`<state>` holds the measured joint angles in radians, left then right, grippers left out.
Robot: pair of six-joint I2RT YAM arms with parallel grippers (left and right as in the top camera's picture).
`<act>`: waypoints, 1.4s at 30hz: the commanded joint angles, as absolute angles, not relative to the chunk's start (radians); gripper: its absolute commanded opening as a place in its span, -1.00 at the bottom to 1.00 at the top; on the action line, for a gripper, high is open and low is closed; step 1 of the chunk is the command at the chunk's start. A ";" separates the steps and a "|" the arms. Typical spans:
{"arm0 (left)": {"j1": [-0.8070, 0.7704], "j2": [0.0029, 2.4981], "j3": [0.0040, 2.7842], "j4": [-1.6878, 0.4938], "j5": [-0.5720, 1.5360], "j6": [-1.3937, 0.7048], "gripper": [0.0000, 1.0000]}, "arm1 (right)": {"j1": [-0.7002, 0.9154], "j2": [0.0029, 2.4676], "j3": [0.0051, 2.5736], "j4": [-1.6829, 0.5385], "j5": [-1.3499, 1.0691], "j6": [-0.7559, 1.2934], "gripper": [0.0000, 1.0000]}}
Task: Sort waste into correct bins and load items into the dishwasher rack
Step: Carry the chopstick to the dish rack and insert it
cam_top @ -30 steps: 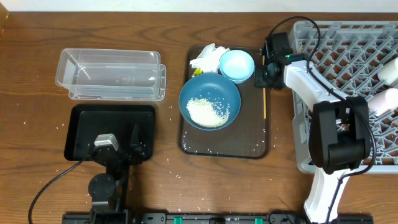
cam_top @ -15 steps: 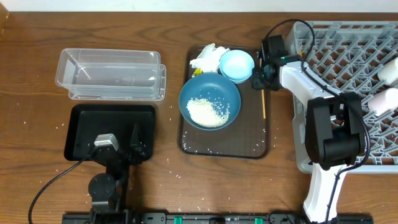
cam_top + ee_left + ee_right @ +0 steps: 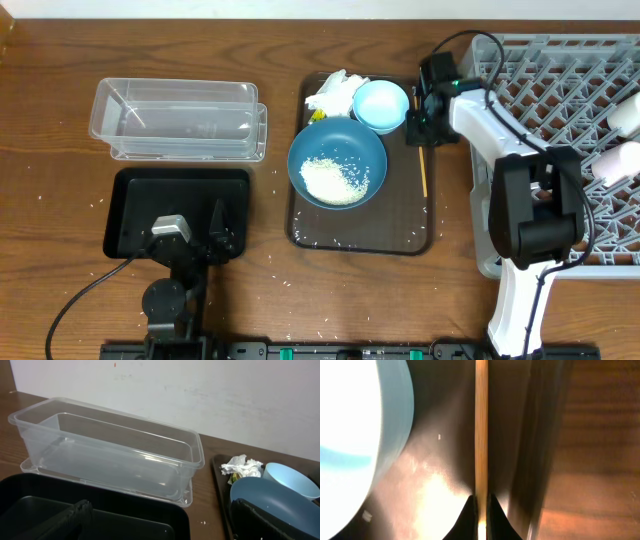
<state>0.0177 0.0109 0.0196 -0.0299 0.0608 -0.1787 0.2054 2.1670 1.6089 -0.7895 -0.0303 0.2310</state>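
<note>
Now, nearest the right wrist camera, the right gripper has its two dark tips drawn together and clamped on the thin wooden chopsticks, near the middle of their length. Only one pale strip shows between the tips, so we cannot tell whether both sticks are caught.

We judge them light, stiff and smooth. Pinched near the middle, they could still swing or slide. A hold there balances well, but one stick may stay behind.

Running away from the tips, the wood is straight, narrow and honey-coloured. It lies flat along the right side of the flat brown serving tray, just inside its rim. The small round light-blue dish sits near on the other side, apart from the wood.

Farther off, the square grey plastic lattice rack stands just beyond the tray. Well apart across the table, the left gripper rests wide apart and empty over the shallow black rectangular tray.
</note>
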 commanded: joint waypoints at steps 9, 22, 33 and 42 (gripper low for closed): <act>0.017 0.004 0.004 -0.067 0.063 -0.165 0.82 | 0.007 2.025 1.894 -0.906 -0.061 0.114 -0.98; 0.017 0.004 0.004 -0.067 0.063 -0.165 0.82 | -0.139 2.014 1.841 -0.902 -0.189 -0.006 -0.96; 0.017 0.004 0.004 -0.067 0.063 -0.165 0.82 | -0.138 2.014 1.774 -0.873 -0.181 -0.024 -0.77; 0.017 0.004 0.004 -0.067 0.063 -0.165 0.82 | -0.134 2.014 1.773 -0.897 -0.219 0.022 0.17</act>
